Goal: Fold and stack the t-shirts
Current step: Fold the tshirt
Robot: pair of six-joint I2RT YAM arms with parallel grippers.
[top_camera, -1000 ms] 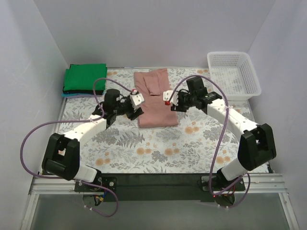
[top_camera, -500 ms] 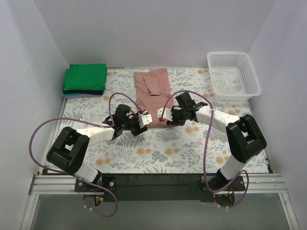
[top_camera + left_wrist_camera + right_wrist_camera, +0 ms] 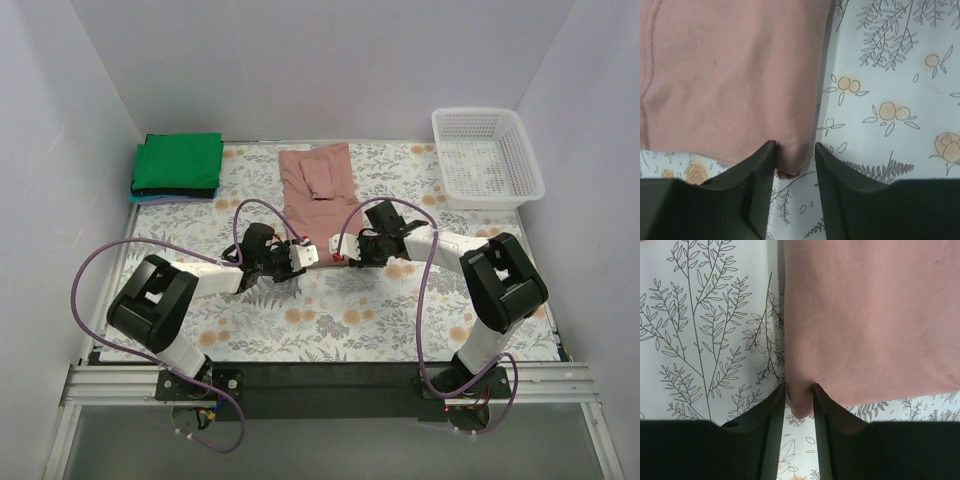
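The dusty pink-brown t-shirt point(image 3: 320, 195) lies as a long folded strip on the floral cloth, mid table. My left gripper point(image 3: 306, 256) is at its near left corner. In the left wrist view the jaws point(image 3: 795, 150) straddle that corner of the shirt point(image 3: 730, 75), open, with only one finger touching the cloth. My right gripper point(image 3: 345, 258) is at the near right corner. In the right wrist view its jaws point(image 3: 799, 390) are closing on the corner of the shirt point(image 3: 870, 315). The green t-shirt point(image 3: 178, 163) lies folded on top of a stack at the back left.
A white mesh basket point(image 3: 523, 150) stands at the back right. Darker and light blue folded shirts point(image 3: 165, 196) show under the green one. The floral table cloth point(image 3: 330, 310) covers the table. Both arms' purple cables loop above the table near the shirt.
Both grippers moved from the shirt's middle toward me and came down to its near corners. The shirt's near edge now lies between their jaws.
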